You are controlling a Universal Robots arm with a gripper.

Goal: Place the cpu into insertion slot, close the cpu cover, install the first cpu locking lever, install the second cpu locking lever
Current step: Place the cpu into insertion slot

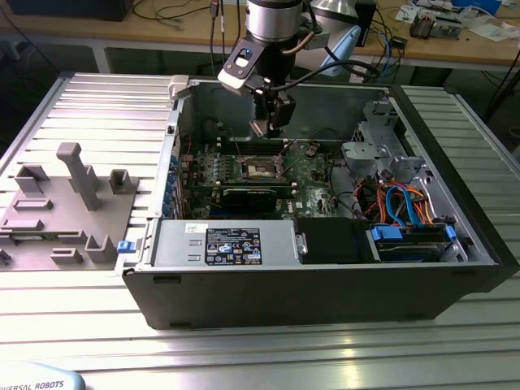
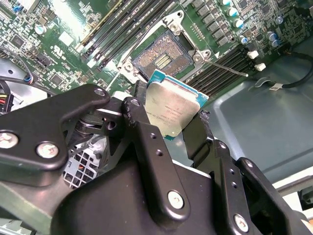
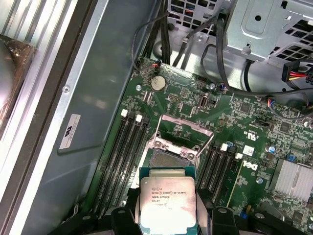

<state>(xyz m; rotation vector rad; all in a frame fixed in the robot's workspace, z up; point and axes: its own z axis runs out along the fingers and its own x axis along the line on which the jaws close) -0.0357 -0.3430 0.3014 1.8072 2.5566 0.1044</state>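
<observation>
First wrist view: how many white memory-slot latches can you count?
4 latches: two on the insertion slot's case-wall side, two on its opposite side; the cpu may hide more.

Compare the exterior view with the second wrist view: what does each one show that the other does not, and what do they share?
Exterior view: the whole open computer case on the ribbed table, the grey fixture tray at the exterior view's left, and the blue cables. Second wrist view: the cpu clamped in the pincer, silvery top toward the camera, and the contact rows inside the open, empty insertion slot. Both: the pincer above the green motherboard, with the slot below it.
</observation>
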